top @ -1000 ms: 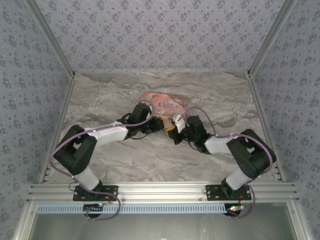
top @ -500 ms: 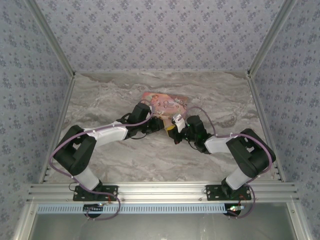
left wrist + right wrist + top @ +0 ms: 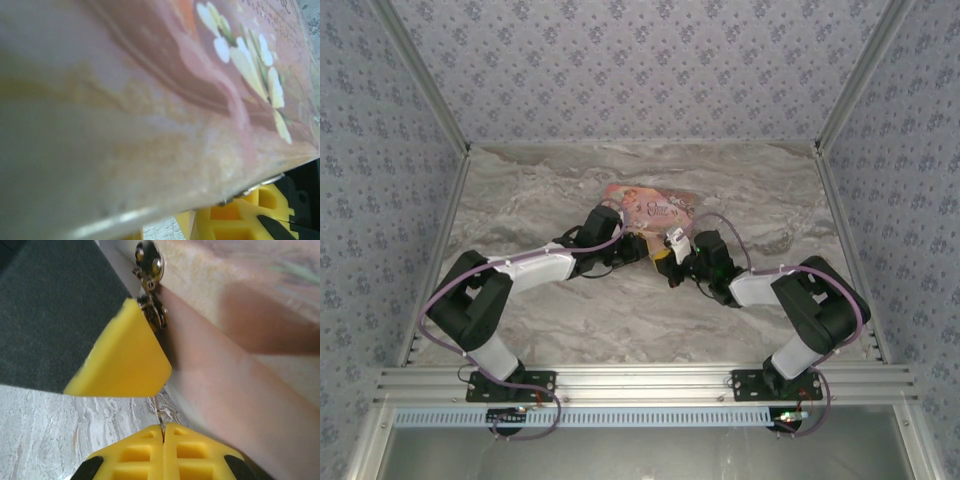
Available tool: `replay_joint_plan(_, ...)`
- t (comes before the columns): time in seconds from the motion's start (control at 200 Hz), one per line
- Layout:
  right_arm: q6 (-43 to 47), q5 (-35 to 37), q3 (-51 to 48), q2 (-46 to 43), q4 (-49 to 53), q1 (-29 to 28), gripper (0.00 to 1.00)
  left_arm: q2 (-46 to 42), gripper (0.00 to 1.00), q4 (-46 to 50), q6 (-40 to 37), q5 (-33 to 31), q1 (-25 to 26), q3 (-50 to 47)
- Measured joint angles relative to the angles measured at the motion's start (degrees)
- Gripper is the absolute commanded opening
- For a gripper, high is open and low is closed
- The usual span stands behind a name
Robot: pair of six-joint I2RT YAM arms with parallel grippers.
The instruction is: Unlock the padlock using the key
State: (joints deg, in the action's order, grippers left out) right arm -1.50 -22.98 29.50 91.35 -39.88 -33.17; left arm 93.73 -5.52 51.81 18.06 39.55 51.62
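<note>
Key point(image 3: 159, 416), thin sliver, pinched btwn my right fingers point(image 3: 140, 452), clamped tight on it, just below pink box point(image 3: 240, 390) edge. Padlock's blue body: can't make out; metal clasp point(image 3: 149, 262) on box edge above key. Left fingers point(image 3: 638, 246) at box, open/closed can't tell. Step, I reckon: lining key up. Next: find keyhole, go in straight, slow.
</note>
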Motion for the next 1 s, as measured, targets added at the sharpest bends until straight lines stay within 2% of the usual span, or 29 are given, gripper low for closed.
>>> replay_joint_plan(0.62,-1.07,-2.08,0.0,0.96,-3.26,1.11,0.0,-0.39,0.17,-0.52,0.48,0.42,-0.04,0.0)
replay_joint_plan(0.999,-6.27,-7.37,0.87,4.74,-9.64,3.17,0.0,-0.42,0.17,-2.16,2.16,-0.09,-0.24,0.04)
